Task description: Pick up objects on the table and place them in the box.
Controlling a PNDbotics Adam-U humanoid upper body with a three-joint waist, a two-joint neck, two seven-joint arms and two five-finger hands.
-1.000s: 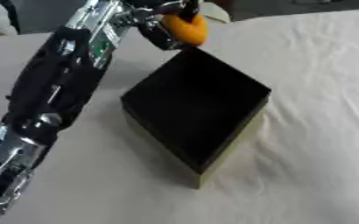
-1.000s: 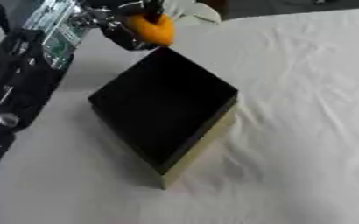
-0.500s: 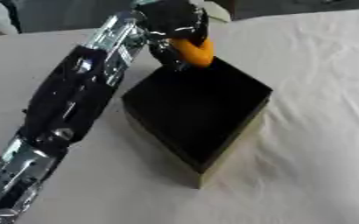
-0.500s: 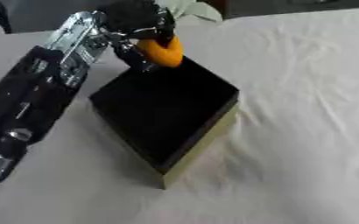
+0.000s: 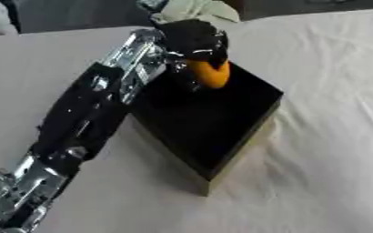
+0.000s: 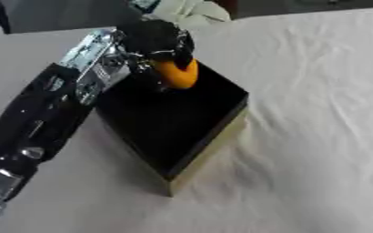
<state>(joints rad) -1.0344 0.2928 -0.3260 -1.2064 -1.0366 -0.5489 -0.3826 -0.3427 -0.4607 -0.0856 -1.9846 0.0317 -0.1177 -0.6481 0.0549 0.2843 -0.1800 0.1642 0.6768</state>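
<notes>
A black open box (image 5: 245, 132) sits in the middle of the white cloth, turned corner-on to me. My left hand (image 5: 191, 40) reaches in from the lower left and hovers over the box's far corner, its fingers curled round an orange rounded object (image 5: 209, 73) that hangs just above the box's dark inside. The box floor is too dark to see into. My right hand shows in neither view.
A pale crumpled thing (image 5: 196, 8) lies just beyond the box at the far edge of the table. The white cloth (image 5: 333, 68) spreads wrinkled to the right and in front of the box. My left arm (image 5: 86, 113) crosses the box's left side.
My left hand has carried the orange object from beyond the box's far corner to over the box opening, and lower. The arm has stretched further across the table.
</notes>
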